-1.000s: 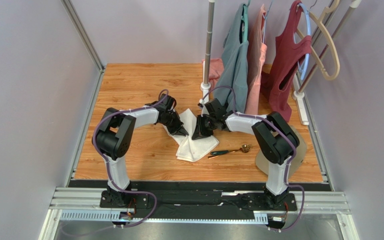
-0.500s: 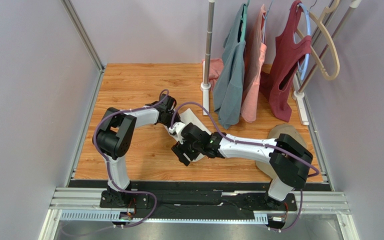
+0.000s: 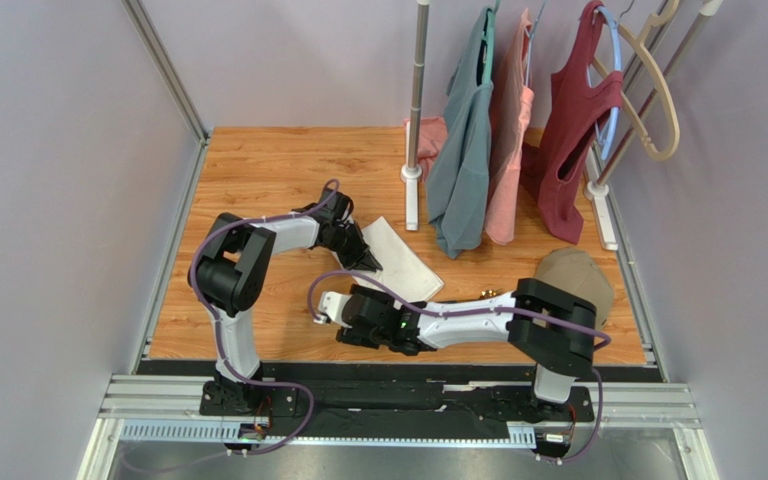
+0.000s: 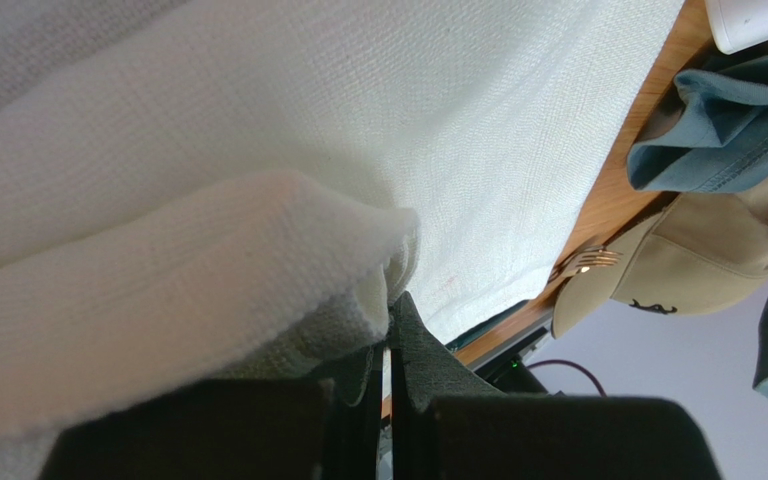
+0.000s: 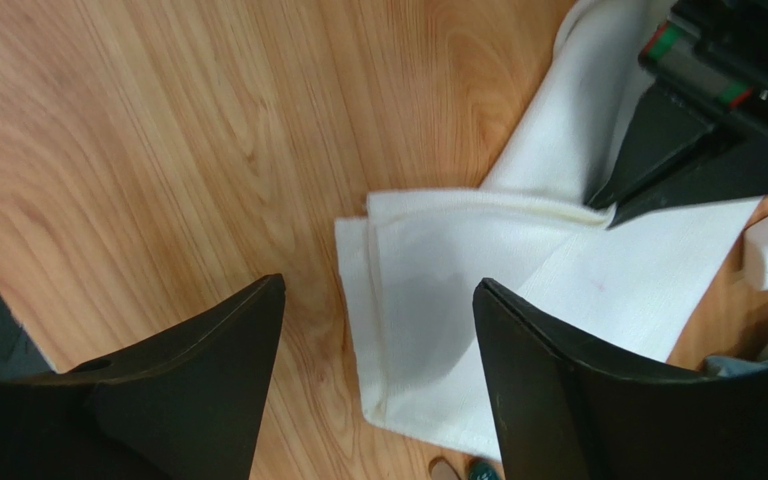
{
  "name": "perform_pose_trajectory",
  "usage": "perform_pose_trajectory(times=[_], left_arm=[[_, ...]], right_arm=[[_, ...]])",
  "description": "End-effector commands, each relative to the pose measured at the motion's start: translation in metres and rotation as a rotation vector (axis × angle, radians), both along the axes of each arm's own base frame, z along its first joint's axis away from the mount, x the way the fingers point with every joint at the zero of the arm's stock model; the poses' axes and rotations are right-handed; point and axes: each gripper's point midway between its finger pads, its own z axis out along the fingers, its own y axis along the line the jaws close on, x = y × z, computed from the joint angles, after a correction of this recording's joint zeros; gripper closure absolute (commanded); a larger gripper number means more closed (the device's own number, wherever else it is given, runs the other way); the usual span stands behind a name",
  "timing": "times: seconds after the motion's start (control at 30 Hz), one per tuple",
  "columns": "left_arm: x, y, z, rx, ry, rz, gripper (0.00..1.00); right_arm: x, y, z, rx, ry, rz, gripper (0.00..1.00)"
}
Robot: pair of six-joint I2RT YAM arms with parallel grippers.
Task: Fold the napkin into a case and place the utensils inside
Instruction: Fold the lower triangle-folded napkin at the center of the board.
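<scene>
The white napkin [image 3: 403, 265] lies on the wooden table, folded over on itself with a doubled edge [image 5: 378, 300] toward its near-left side. My left gripper [image 3: 364, 260] is shut on a raised fold of the napkin [image 4: 258, 250] at its left edge, with cloth bunched at the fingertips [image 4: 403, 320]. My right gripper [image 5: 378, 285] hovers open above the napkin's near-left corner, nothing between its fingers. In the top view the right gripper [image 3: 338, 315] sits low and left of the napkin. Of the utensils I see a gold fork head [image 4: 586, 262] and dark handle ends [image 5: 473, 468]; the right arm hides the rest.
A beige cap [image 3: 576, 278] lies at the right, by the right arm's elbow. A clothes rack pole with a white foot [image 3: 411, 200] stands just behind the napkin, with grey-blue [image 3: 468, 130], pink and dark red garments hanging. Grey walls close both sides.
My right gripper let go of the napkin and opened. Its arm swung toward the near side, low over the table. The napkin now lies flatter. The left gripper stayed put.
</scene>
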Motion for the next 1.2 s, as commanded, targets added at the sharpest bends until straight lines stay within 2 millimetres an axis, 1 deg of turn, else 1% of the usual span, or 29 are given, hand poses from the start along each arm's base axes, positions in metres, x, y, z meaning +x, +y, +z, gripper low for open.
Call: perform_pose_trajectory(times=[0.0,0.07,0.13,0.23,0.33,0.37,0.4,0.43,0.5,0.53,0.63,0.67,0.73,0.77,0.8,0.83,0.9,0.93,1.0,1.13,1.17], left_arm=[[-0.010,0.015,-0.029,0.079,0.040,-0.004,1.00],[-0.010,0.016,-0.030,0.079,0.041,-0.001,1.00],[-0.012,0.019,-0.031,0.081,0.047,0.002,1.00],[-0.010,0.020,-0.028,0.076,0.040,0.004,1.00],[-0.007,0.020,-0.026,0.073,0.037,0.008,1.00],[-0.007,0.021,-0.026,0.072,0.035,0.010,1.00],[-0.006,0.021,-0.025,0.073,0.034,0.014,1.00],[-0.004,0.020,-0.024,0.069,0.030,0.015,1.00],[-0.003,0.019,-0.024,0.068,0.031,0.014,1.00],[-0.001,0.019,-0.023,0.069,0.027,0.012,1.00],[0.001,0.019,-0.022,0.076,0.025,0.011,1.00],[0.001,0.018,-0.022,0.077,0.026,0.009,1.00],[0.003,0.017,-0.021,0.077,0.023,0.010,1.00],[0.004,0.017,-0.021,0.078,0.021,0.011,1.00],[0.004,0.016,-0.020,0.077,0.019,0.008,1.00],[0.006,0.016,-0.018,0.076,0.014,0.008,1.00],[0.006,0.016,-0.019,0.084,0.016,0.003,1.00],[0.007,0.016,-0.018,0.084,0.014,0.002,1.00],[0.007,0.014,-0.017,0.087,0.008,-0.001,1.00],[0.008,0.010,-0.013,0.084,0.000,-0.012,1.00],[0.008,0.010,-0.012,0.086,0.001,-0.013,1.00]], right_arm=[[0.020,0.013,-0.001,-0.058,-0.175,-0.018,0.28],[0.027,0.011,-0.004,-0.076,-0.213,-0.059,0.30],[0.031,0.008,-0.003,-0.079,-0.237,-0.083,0.32],[0.030,0.000,-0.005,-0.086,-0.240,-0.100,0.37],[0.029,-0.003,-0.003,-0.062,-0.230,-0.131,0.42],[0.029,-0.003,-0.002,-0.052,-0.228,-0.142,0.49],[0.029,-0.003,-0.001,-0.037,-0.223,-0.163,0.52],[0.030,-0.003,0.004,-0.020,-0.230,-0.178,0.53],[0.031,-0.004,0.012,0.010,-0.233,-0.210,0.62],[0.032,-0.003,0.024,0.044,-0.238,-0.221,0.66],[0.034,-0.006,0.039,0.125,-0.218,-0.281,0.80],[0.038,-0.011,0.049,0.156,-0.204,-0.308,0.83],[0.037,-0.019,0.051,0.206,-0.158,-0.361,0.85],[0.041,-0.025,0.059,0.238,-0.137,-0.380,0.86],[0.039,-0.032,0.055,0.241,-0.110,-0.386,0.86],[0.036,-0.031,0.054,0.270,-0.074,-0.393,0.86],[0.039,-0.040,0.057,0.321,-0.032,-0.442,0.87],[0.037,-0.044,0.050,0.322,0.001,-0.445,0.87],[0.040,-0.050,0.045,0.340,0.045,-0.481,0.89],[0.031,-0.055,0.028,0.346,0.147,-0.497,0.89],[0.029,-0.059,0.022,0.339,0.162,-0.512,0.88]])
